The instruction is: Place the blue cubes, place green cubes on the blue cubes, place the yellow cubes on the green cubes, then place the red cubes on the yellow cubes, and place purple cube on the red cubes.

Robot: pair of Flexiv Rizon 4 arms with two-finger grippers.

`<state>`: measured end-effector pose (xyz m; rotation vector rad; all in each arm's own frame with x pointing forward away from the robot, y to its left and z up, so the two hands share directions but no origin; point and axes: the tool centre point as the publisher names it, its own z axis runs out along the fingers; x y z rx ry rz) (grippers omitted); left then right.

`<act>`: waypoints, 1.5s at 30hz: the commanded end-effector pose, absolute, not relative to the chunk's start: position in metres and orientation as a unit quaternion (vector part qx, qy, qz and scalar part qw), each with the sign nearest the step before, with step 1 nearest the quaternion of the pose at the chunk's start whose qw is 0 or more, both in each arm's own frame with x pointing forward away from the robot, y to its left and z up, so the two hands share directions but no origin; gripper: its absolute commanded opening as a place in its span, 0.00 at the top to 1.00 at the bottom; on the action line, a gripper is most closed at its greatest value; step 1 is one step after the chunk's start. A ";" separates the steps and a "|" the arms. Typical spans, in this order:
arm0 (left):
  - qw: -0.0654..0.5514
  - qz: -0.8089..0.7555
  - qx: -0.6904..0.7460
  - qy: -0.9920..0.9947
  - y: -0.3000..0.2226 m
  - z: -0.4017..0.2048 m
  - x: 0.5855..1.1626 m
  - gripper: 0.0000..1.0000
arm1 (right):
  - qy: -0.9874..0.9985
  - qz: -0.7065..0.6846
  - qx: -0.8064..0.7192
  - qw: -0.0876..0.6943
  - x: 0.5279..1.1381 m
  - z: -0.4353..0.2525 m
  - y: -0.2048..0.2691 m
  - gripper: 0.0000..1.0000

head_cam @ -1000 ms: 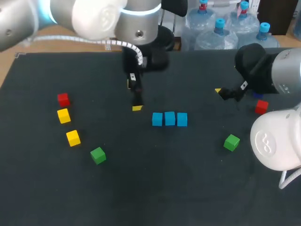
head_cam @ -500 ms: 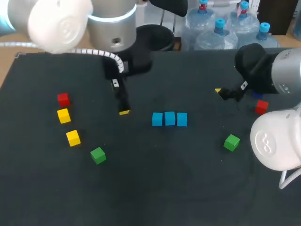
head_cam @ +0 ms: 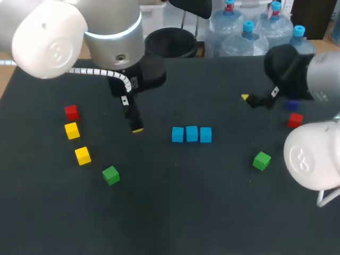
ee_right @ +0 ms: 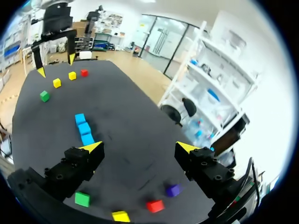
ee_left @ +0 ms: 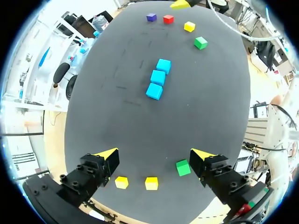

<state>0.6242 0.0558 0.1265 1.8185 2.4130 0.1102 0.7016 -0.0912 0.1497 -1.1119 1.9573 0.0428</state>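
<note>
Blue cubes (head_cam: 192,134), three of them, lie in a touching row at the middle of the table (head_cam: 175,212). The base layer looks done, so the green layer seems to be the step in hand. The left gripper (ee_left: 155,155) hangs wide and empty above the table's left part. The left green cube (ee_left: 182,167) lies just inside one finger rather than centred, with two yellow cubes (ee_left: 151,183) close beside it. To pick well, I would centre the span over that green cube and square the fingers to two flat faces. Then come straight down clear of the yellow neighbour, close gently, and later set it flat on the blue row without pushing the row apart. The right gripper (ee_right: 139,148) is likewise spread wide, holding nothing, above the right side. The count is three blue and two green, the other being the right green cube (head_cam: 261,160). There are three yellow, counting a third yellow cube (ee_right: 121,216) at the right, two red cubes (head_cam: 71,111) and one purple cube (ee_right: 173,190).
</note>
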 end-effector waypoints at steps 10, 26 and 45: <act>0.060 0.037 0.600 0.797 0.056 0.126 0.624 0.00 | 0.697 0.081 -0.664 0.259 0.705 0.190 -0.076 0.00; 0.060 0.037 0.600 0.797 0.056 0.126 0.624 0.00 | 0.601 0.119 -0.787 0.072 0.697 0.116 -0.013 0.00; 0.060 0.037 0.600 0.797 0.056 0.126 0.624 0.00 | 0.677 0.143 -0.721 0.028 0.684 0.085 0.019 0.00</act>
